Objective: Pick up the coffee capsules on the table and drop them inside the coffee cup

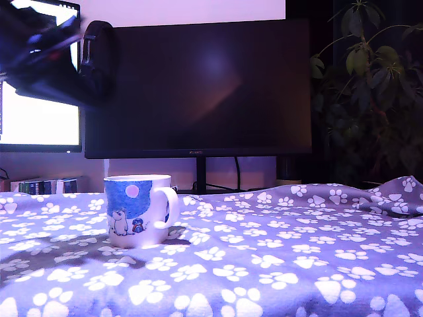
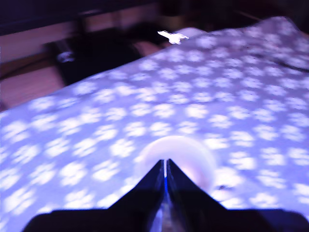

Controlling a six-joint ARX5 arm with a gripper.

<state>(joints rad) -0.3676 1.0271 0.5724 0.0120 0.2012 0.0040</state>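
**Gripper above the mug, fingers nearly together**

While the arm hangs blurred in the upper corner at the exterior view's left, I see the coffee cup (image 1: pixel 137 210) standing upright on the table (image 1: pixel 277 264), its handle turned toward the exterior view's right and its blue band with the pale pink circle and small bear figures facing the camera. My gripper (image 2: pixel 165 166) shows in the wrist view as two dark fingers (image 2: pixel 149 186) drawn almost together — only a thin bright slit runs between the tips, with a blue streak lower down in that slit. That streak is not a capsule held there; the picture is smeared. Just beyond the tips lies the pale round rim of the cup (image 2: pixel 177 157), seen from above against the paw-print cloth. No capsule shows on the cloth in either view. Behind the table stand a dark monitor (image 1: pixel 198 86) and a leafy plant (image 1: pixel 370 86) at the exterior view's right
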